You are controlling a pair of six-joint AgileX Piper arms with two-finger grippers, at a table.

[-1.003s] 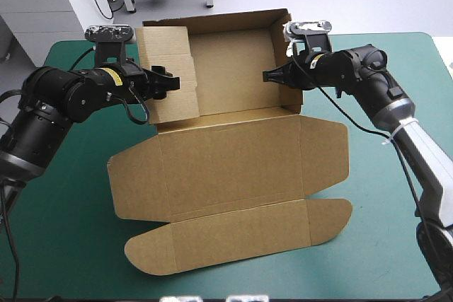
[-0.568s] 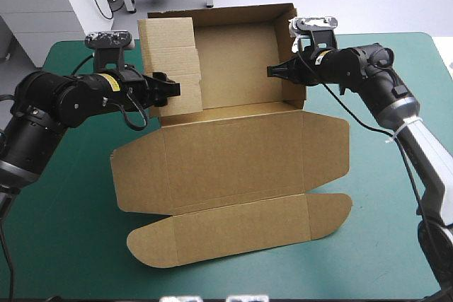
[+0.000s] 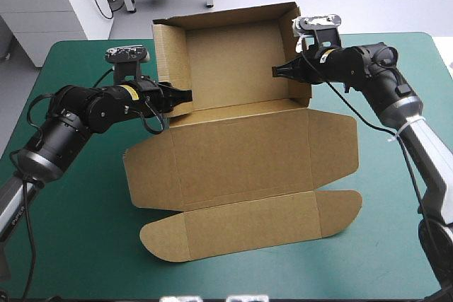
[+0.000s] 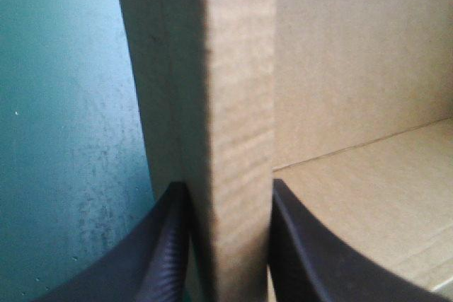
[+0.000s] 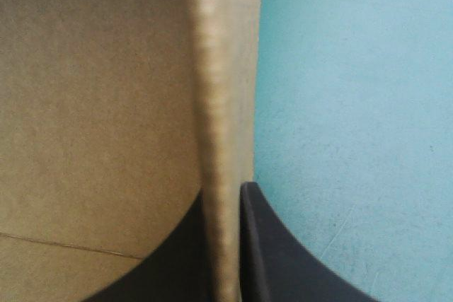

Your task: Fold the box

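From above: shows the box (image 3: 233,153) in the middle of the teal-green counter (image 3: 71,231), with back, left and right walls raised. Shows the lid and its rounded flap lying flat toward the near edge. Against just before, shows the tall left panel, which earlier stood well above the other walls, now doubled over to their height. Also places the whole box a little further right. Suggests the left wall is now tucked, leaving the front still to do. Has the left tool (image 3: 185,95) pinching that left wall and the right tool (image 3: 277,71) pinching the right wall near the middle of its top edge.

Along the left wrist: finds the left tool (image 4: 228,192) closing on the doubled wall of the box (image 4: 233,104). Puts one black finger outside over the counter and one inside above the floor.

Along the right wrist: finds the right tool (image 5: 225,199) clamped on a thinner wall of the box (image 5: 212,104).

Reads no brand, label or print on the board. Notes a yellow sticker (image 3: 128,92) on the left arm, lettering too small to read.
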